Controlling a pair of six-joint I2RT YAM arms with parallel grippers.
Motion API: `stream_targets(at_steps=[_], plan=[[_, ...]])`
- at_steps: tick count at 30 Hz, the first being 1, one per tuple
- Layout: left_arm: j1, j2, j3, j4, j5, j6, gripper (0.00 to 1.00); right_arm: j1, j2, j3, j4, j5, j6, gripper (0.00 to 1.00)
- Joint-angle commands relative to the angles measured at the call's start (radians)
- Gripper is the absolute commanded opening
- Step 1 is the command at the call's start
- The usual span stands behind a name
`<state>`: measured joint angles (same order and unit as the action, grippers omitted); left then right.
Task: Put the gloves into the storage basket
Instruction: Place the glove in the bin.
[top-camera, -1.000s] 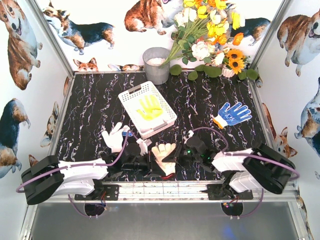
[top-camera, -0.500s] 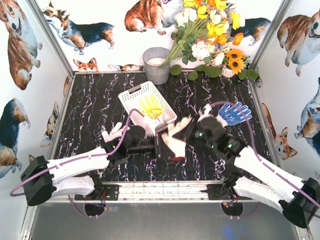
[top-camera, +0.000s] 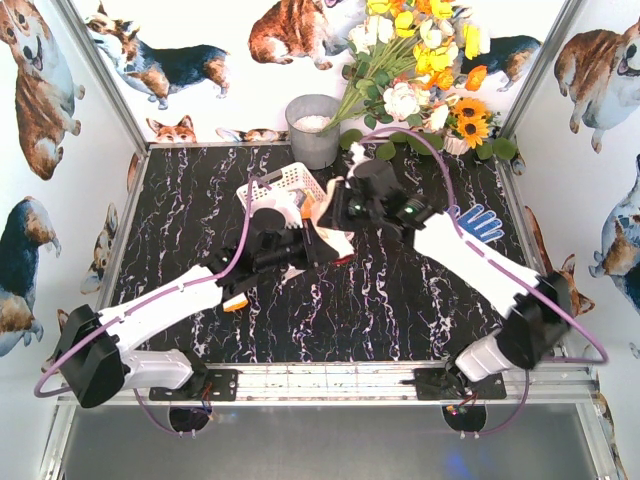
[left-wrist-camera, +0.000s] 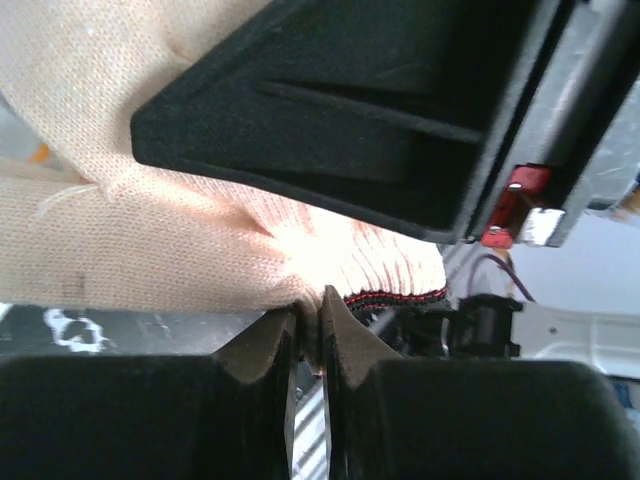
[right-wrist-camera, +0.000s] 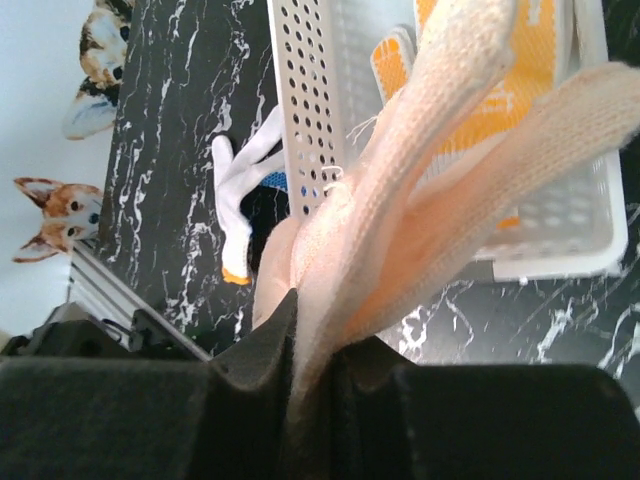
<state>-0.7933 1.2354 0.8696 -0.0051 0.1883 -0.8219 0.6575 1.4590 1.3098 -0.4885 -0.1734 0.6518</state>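
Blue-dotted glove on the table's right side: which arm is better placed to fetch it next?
Right, probably. The blue-dotted knit glove lies beside the right arm, farther from the left tool. First the right tool must drop the cream knit glove into the white slotted plastic basket.

No lettering, brand, number or sign can be read in any view. The cream glove (left-wrist-camera: 150, 250), white basket (right-wrist-camera: 310, 120) and grey bucket (top-camera: 313, 135) show none, and a small red-and-white tab (left-wrist-camera: 522, 208) is too blurred to tell.
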Motion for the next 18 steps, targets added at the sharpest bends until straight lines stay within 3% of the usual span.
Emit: stream_targets(at_steps=[1, 18], plan=[[0.044, 0.023, 0.064, -0.073, -0.087, 0.103, 0.0, -0.014, 0.097, 0.096, 0.133, -0.063, -0.142, 0.0], [0.299, 0.264, 0.198, -0.076, -0.018, 0.232, 0.0, -0.094, 0.587, 0.441, 0.39, -0.271, -0.153, 0.0]])
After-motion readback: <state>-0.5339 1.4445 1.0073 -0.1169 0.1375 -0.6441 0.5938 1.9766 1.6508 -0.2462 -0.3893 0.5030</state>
